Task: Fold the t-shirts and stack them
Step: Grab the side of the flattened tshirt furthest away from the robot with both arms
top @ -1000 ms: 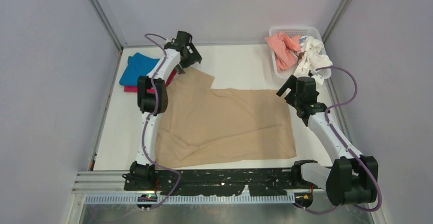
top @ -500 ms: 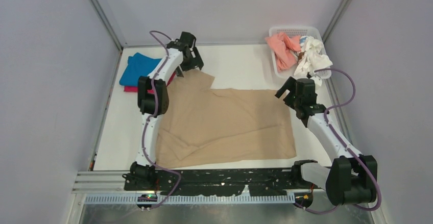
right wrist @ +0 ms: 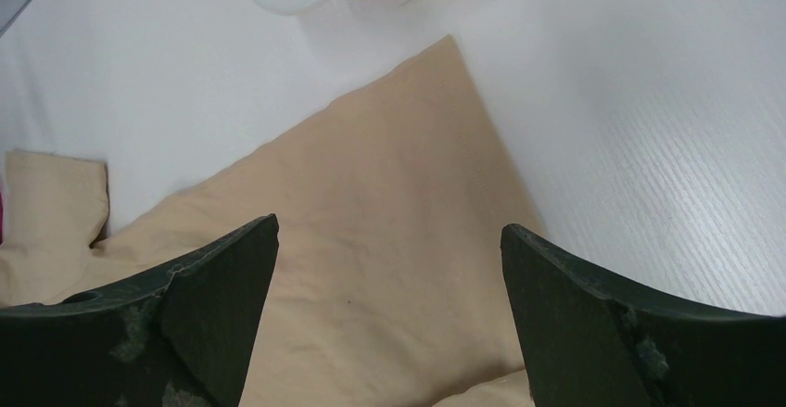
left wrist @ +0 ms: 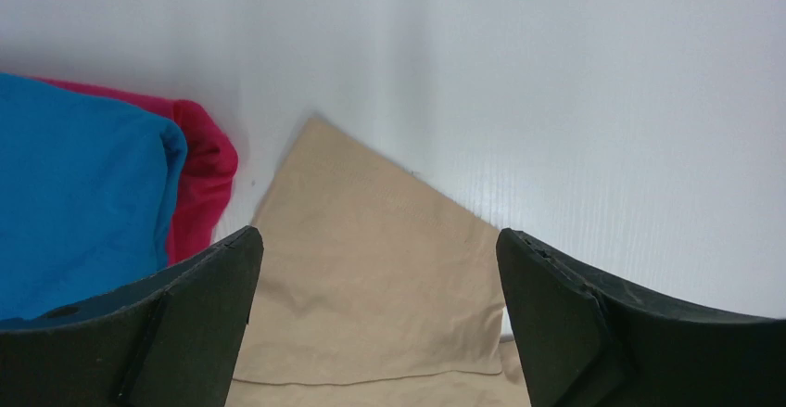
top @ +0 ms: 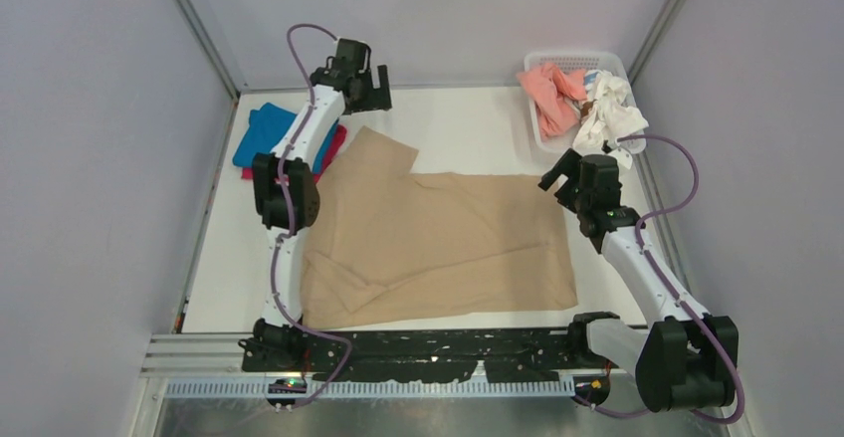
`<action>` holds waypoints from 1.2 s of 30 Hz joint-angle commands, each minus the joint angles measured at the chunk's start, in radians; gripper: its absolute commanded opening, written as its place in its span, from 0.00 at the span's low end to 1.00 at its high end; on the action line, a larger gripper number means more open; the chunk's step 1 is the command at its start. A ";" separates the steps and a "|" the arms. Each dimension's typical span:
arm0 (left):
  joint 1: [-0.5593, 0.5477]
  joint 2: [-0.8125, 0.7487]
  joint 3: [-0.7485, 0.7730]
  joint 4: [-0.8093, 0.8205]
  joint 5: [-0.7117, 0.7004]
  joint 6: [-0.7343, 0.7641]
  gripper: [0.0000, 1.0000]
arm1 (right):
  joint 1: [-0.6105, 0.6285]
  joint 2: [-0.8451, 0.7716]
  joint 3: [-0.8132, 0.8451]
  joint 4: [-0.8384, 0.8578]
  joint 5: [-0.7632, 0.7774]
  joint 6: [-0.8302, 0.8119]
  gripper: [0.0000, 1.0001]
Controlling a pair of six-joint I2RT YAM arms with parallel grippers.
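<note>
Plain tan-beige t-shirt (top: 438, 238), no print, on a white bench (top: 468, 118); the bright blue t-shirt (top: 261, 130) and magenta-pink t-shirt (left wrist: 199, 175) are also solid, unpatterned colours. The basket (top: 582, 60) is white plastic with a fine grid of holes, and in it are a salmon-pink t-shirt (top: 549, 97) and a white t-shirt (top: 609, 109). The left arm (top: 309, 128) and right arm (top: 642, 263) are white with black joints and lilac-purple cables (top: 299, 39), while the left claw (left wrist: 375, 240) and right claw (right wrist: 389, 231) are matt black.

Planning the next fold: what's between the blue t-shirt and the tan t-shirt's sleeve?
The magenta t-shirt pokes out from under the blue t-shirt, then a sliver of bare table before the tan t-shirt. The left wrist view shows it.
</note>
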 commanded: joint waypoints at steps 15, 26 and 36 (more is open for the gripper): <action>0.016 0.085 0.145 0.195 0.248 0.139 1.00 | -0.006 -0.052 -0.002 0.042 0.055 -0.019 0.95; 0.033 0.114 0.107 0.045 0.028 -0.118 1.00 | -0.004 -0.040 -0.010 0.056 0.060 -0.009 0.95; 0.070 0.209 0.125 -0.072 0.096 -0.284 1.00 | -0.004 -0.030 -0.030 0.078 0.034 0.011 0.95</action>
